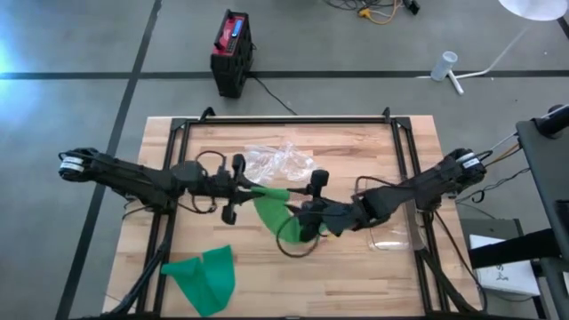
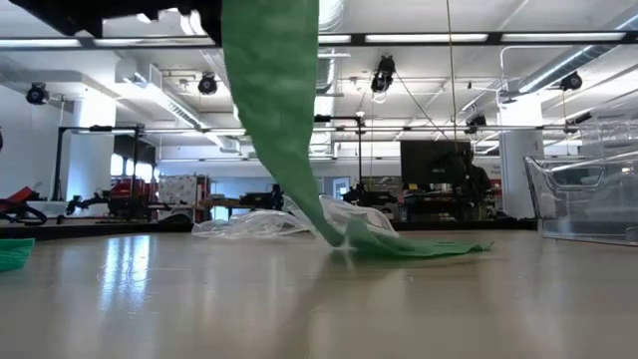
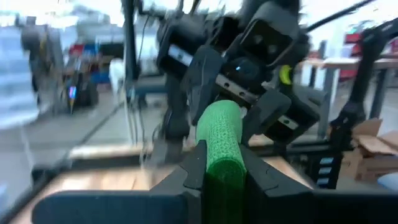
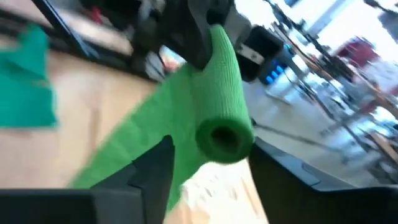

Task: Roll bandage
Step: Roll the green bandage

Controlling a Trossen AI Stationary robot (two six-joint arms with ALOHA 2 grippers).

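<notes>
Above mid-table, the left hand (image 3: 224, 171) grips the green bandage roll (image 3: 222, 140); the right hand (image 4: 208, 165) stands released around it.

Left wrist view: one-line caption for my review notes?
Left gripper shut on the rolled end of the green bandage, with the right gripper close behind the roll.

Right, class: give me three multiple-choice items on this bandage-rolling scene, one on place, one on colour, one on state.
1. Where is the spare folded cloth?
A. near the table's front left edge
B. in the clear bin
C. on the floor

2. What colour is the bandage roll?
A. white
B. green
C. red

3. How is the left pincer?
A. wide open
B. shut on the roll
C. out of sight

Answers: 1 A, the high view shows it there; 2 B, green in every view; 3 B, its fingers press both sides of the roll.
</notes>
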